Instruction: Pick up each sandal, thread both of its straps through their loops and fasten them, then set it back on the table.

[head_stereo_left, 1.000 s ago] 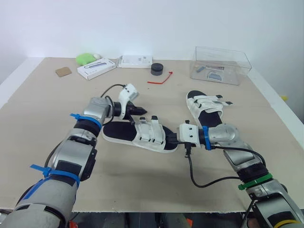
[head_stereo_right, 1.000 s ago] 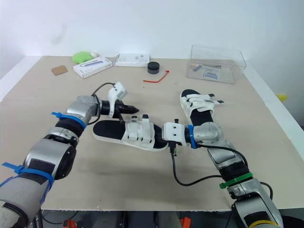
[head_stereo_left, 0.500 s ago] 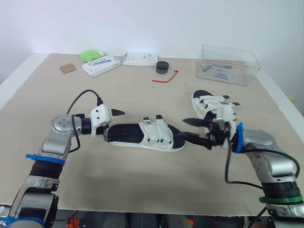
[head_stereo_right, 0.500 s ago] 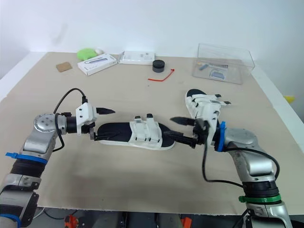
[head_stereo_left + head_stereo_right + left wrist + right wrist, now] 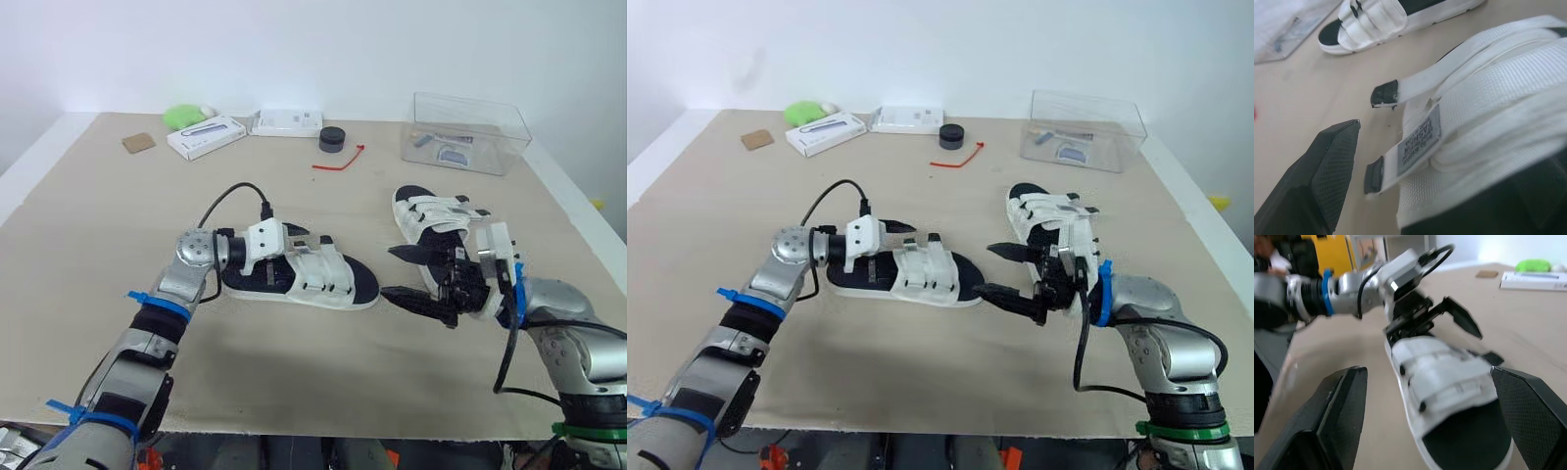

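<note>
Left gripper [image 5: 294, 243], spread, straddles the straps [image 5: 1464, 93] of a white-strapped black-soled sandal [image 5: 315, 278] on the desk [image 5: 98, 225]; right gripper [image 5: 389, 272] gapes nearby; fastening seems unfinished.

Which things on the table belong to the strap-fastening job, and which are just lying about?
Job: near sandal, far sandal.
Lying about: clear box, black puck, red tie, white flat box, white packet, green object, brown square.

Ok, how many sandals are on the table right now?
2. The near sandal lies in the middle at the left gripper; the far sandal sits behind the right gripper. No others seem hidden.
</note>
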